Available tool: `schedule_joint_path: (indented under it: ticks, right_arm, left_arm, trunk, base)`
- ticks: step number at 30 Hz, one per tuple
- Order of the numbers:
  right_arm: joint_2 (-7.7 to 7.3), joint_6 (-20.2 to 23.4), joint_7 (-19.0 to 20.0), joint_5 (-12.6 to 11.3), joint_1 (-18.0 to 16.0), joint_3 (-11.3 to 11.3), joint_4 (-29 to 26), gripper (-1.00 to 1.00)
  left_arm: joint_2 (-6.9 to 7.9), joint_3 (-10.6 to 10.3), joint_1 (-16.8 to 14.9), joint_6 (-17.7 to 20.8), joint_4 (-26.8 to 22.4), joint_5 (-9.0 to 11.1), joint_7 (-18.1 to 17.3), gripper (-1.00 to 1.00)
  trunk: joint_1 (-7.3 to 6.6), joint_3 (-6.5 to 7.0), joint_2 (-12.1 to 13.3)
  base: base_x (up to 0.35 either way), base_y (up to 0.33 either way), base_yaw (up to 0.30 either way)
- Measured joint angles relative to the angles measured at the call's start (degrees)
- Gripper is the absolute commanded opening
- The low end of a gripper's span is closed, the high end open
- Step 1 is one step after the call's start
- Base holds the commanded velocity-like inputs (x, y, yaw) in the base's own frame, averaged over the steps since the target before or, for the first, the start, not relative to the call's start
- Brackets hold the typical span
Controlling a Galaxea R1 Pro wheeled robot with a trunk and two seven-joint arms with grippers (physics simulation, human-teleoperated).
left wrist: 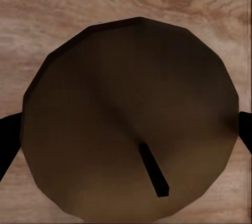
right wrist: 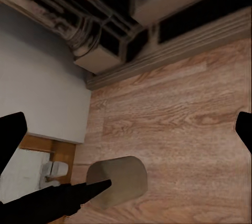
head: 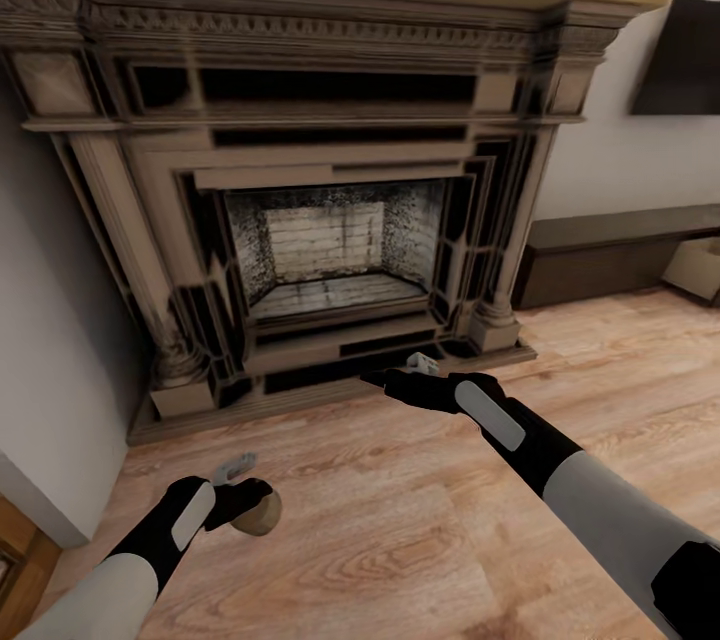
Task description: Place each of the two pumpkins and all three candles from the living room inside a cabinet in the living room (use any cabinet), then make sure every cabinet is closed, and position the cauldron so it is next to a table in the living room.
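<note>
Holding one candle [head: 258, 512] low over the floor [head: 400, 520], the left gripper [head: 240, 490] was clamped on it; the right gripper [head: 415, 370] hung spread and unladen. The cabinet [head: 610, 255] sat well apart, so stowing remained.

1. Evenly and softly lit throughout; flat simulator rendering without glare.
2. Deep black patches across the fireplace [head: 330, 220] carving, blotchy and artefact-like.
3. Dim, brownish shading over the candle [left wrist: 131, 119] top up close.
4. Slightly soft floor [head: 400, 520] grain, mild smearing near edges.
</note>
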Motion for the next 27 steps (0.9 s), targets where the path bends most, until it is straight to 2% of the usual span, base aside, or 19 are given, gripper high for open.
schedule_joint_path:
  ticks: [12, 27]
  right_arm:
    - [0.0, 0.0, 0.3, -0.1, 0.0, -0.2, 1.1, 1.0]
    - [0.0, -0.1, 0.4, -0.1, 0.0, -0.3, 2.0, 1.0]
  left_arm:
    - [0.09, 0.1, 0.0, 1.4, 0.0, 0.0, -0.2, -1.0]
    - [-0.11, 0.0, 0.0, 1.5, 0.0, 0.1, -0.3, -1.0]
  trunk:
    - [-0.31, 3.42, 0.2]
    - [-3.51, 7.01, 6.0]
  base:
    - [0.0, 0.0, -0.241]
    - [0.0, 0.0, -0.244]
